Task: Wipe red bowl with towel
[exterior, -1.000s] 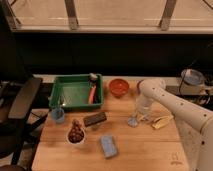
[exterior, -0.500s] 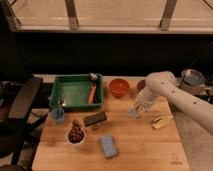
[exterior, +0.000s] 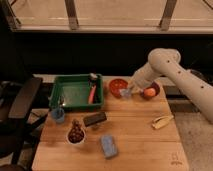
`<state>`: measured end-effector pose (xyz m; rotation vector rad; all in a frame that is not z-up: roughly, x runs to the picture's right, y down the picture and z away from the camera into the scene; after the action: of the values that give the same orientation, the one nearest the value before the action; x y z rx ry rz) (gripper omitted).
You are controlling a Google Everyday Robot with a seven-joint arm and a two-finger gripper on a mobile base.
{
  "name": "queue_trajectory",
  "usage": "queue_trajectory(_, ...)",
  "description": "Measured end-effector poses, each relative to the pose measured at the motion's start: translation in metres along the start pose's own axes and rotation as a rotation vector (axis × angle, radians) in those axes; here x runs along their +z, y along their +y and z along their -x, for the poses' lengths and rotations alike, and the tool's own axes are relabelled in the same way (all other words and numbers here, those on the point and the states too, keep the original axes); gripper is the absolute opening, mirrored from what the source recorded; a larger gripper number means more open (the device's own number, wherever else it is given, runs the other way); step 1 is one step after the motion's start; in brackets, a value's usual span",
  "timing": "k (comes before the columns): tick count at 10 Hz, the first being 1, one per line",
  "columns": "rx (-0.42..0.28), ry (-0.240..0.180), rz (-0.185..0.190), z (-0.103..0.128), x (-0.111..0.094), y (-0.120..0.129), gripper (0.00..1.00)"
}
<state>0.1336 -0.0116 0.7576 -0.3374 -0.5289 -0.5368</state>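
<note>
Wood table (exterior: 135,147): glossy round red bowl (exterior: 116,86) at back; gripper (exterior: 128,90) clamped on wrinkled blue-grey towel (exterior: 123,93) at bowl's rt rim.

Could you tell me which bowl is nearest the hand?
The red bowl, beside the tray; the hand, shut on the towel, is at its right rim, left of the purple bowl.

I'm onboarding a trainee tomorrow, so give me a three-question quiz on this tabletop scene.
1. True or false: the gripper holds the towel at the right rim of the red bowl.
2. Which lies nearest the front edge of the table? A) banana B) blue sponge C) green tray
3. Fill in: in the picture, the purple bowl sits to the ___ of the red bowl.
Key: 1 true; 2 B; 3 right.
</note>
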Motion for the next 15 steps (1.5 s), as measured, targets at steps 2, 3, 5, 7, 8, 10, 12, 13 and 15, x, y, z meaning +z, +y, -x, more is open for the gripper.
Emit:
queue_trajectory(2, -0.001, -0.001, 0.001, 0.0, -0.003, -0.001, 0.0)
queue_trajectory(3, -0.002, -0.002, 0.001, 0.001, -0.002, -0.002, 0.0)
queue_trajectory(5, -0.004, -0.002, 0.002, 0.001, -0.002, -0.003, 0.0)
queue_trajectory(7, -0.001, 0.011, -0.024, -0.006, -0.002, -0.005, 0.0)
queue_trajectory(8, -0.006, 0.014, -0.048, -0.013, 0.005, -0.014, 0.0)
queue_trajectory(10, -0.021, 0.001, -0.08, -0.022, 0.027, -0.041, 0.0)
queue_trajectory(12, -0.043, -0.025, -0.087, -0.02, 0.067, -0.068, 0.0)
queue_trajectory(13, -0.046, -0.032, -0.078, -0.022, 0.084, -0.071, 0.0)
queue_trajectory(15, -0.051, -0.05, -0.036, -0.025, 0.125, -0.071, 0.0)
